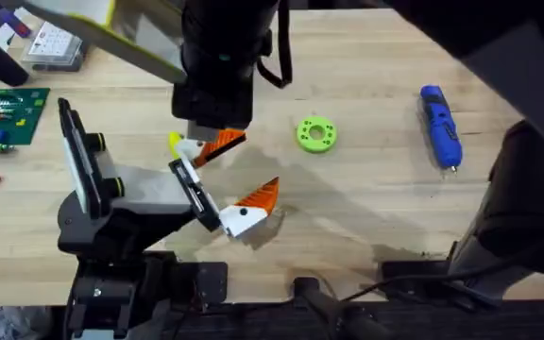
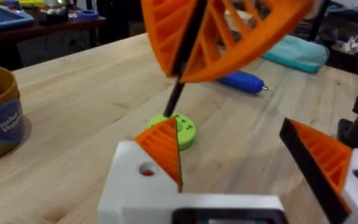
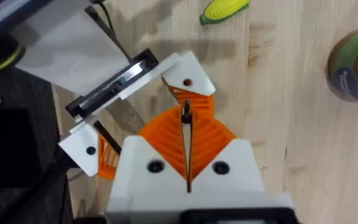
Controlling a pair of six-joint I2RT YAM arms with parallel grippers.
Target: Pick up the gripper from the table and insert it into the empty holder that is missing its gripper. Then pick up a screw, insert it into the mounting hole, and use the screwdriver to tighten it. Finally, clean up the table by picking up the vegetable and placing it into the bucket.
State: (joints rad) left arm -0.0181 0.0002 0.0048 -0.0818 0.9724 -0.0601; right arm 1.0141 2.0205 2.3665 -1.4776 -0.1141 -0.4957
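Now right gripper (image 3: 187, 152) pinching thin black screw, tip in open air; left gripper (image 2: 241, 155) spread, idle near.

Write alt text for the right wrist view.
The right gripper, its orange pads shut on a thin dark screw, hangs over the left gripper. A yellow toy corn and a brown tub sit farther off on the wooden table.
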